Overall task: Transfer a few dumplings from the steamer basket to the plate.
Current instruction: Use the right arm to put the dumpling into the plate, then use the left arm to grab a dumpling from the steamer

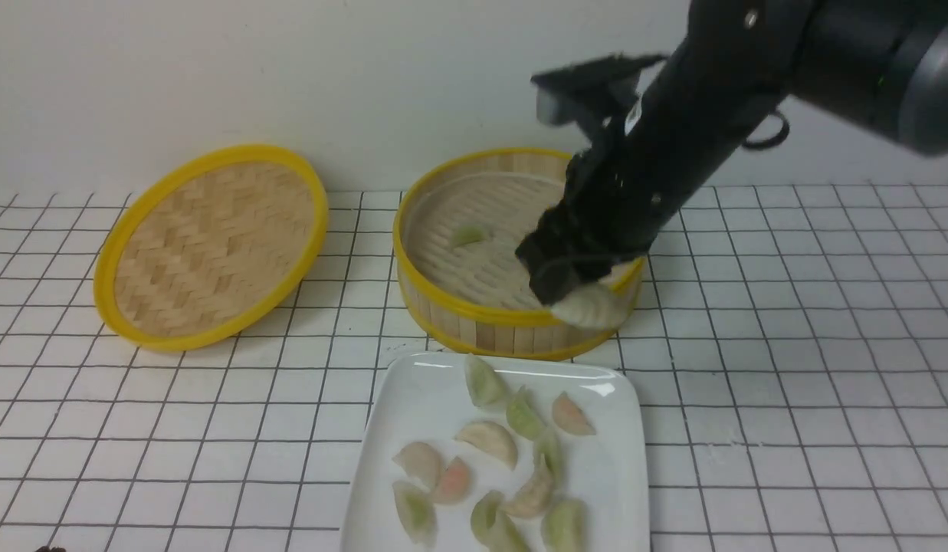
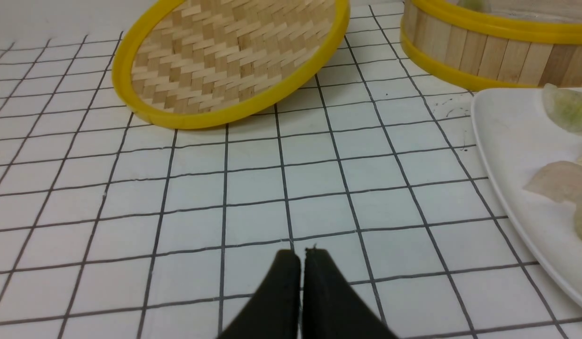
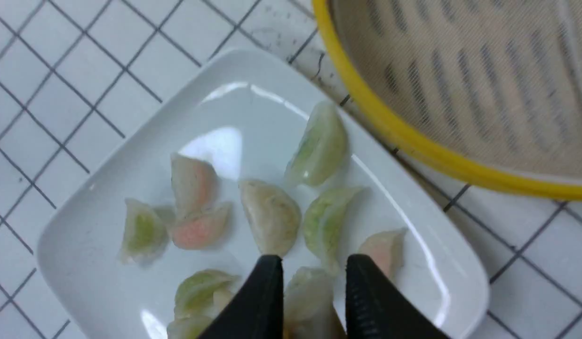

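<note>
My right gripper (image 1: pixel 577 295) hangs over the front rim of the steamer basket (image 1: pixel 474 326), shut on a pale cream dumpling (image 1: pixel 596 308). In the right wrist view that dumpling (image 3: pixel 309 296) sits between the black fingers (image 3: pixel 267 292), above the plate (image 3: pixel 234 108). One green dumpling (image 1: pixel 468 234) lies on the basket's slatted floor. The white plate (image 1: pixel 420 383) in front of the basket holds several dumplings (image 1: pixel 489 441). My left gripper (image 2: pixel 302 254) is shut with nothing in it, low over the tablecloth to the left of the plate (image 2: pixel 507 155).
The flat woven lid (image 1: pixel 213 245) with a yellow rim leans tilted at the back left, also in the left wrist view (image 2: pixel 234 61). A white cloth with a black grid covers the table. A pale wall stands right behind the basket.
</note>
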You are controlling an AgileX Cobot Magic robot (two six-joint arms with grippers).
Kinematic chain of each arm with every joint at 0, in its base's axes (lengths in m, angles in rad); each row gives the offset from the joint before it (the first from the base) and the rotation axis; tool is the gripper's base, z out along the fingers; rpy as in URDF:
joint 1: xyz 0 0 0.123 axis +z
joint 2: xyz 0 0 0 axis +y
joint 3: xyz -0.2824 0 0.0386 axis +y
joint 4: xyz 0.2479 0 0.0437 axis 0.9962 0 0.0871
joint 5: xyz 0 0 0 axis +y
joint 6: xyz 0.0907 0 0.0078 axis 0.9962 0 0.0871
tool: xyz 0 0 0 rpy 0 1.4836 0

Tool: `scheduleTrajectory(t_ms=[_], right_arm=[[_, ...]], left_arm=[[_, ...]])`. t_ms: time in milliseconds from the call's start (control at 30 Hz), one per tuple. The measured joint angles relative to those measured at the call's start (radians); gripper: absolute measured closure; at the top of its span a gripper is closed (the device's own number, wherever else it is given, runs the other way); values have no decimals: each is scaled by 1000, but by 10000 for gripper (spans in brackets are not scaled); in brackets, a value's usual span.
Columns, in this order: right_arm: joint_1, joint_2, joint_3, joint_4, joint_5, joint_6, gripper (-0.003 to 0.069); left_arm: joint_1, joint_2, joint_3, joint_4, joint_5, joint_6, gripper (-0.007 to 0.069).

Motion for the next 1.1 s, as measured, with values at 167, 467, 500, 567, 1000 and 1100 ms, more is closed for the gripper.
scheduleTrajectory(t_ms=[167,467,500,567,1000,1100], right_arm=[[5,38,252,3,-168,69,502],[5,71,326,41,-215,75,439],[5,71,326,43,-215,75,407],[5,71,326,45,-213,89,314],[5,-223,237,-10,73,102,426],[5,-443,237,-65,65,133,600]], left_arm=[[0,0,0,0,0,0,631],[0,0,0,0,0,0,631],[0,0,0,0,0,0,631],[0,0,0,0,0,0,631],[0,0,0,0,0,0,631],[0,0,0,0,0,0,631]])
